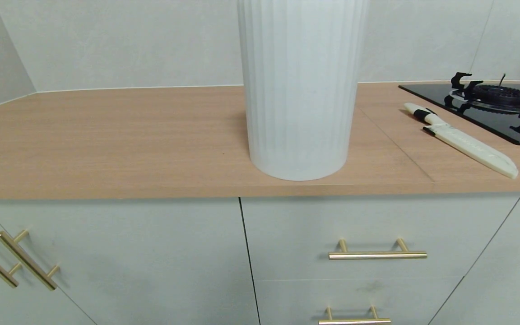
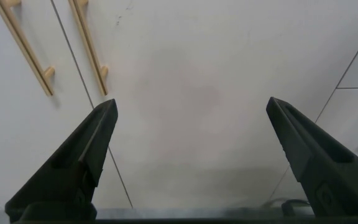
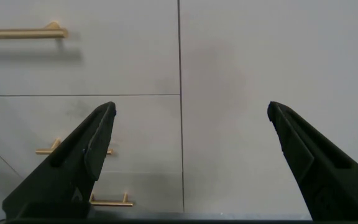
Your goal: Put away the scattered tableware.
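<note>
A tall white ribbed container (image 1: pixel 299 90) stands near the front edge of the wooden countertop (image 1: pixel 106 135). A cream-bladed knife (image 1: pixel 461 139) with a cream and black handle lies on the counter to its right, beside the hob. My left gripper (image 2: pixel 191 109) is open and faces the pale cabinet doors with nothing between its fingers. Also open and holding nothing, my right gripper (image 3: pixel 191 112) faces the drawer fronts below the counter.
A black gas hob (image 1: pixel 499 106) with a burner grate sits at the counter's far right. Below the counter are pale cabinet doors with gold handles (image 1: pixel 16 262) and drawers with gold handles (image 1: pixel 377 253). A pale tiled wall runs behind the counter.
</note>
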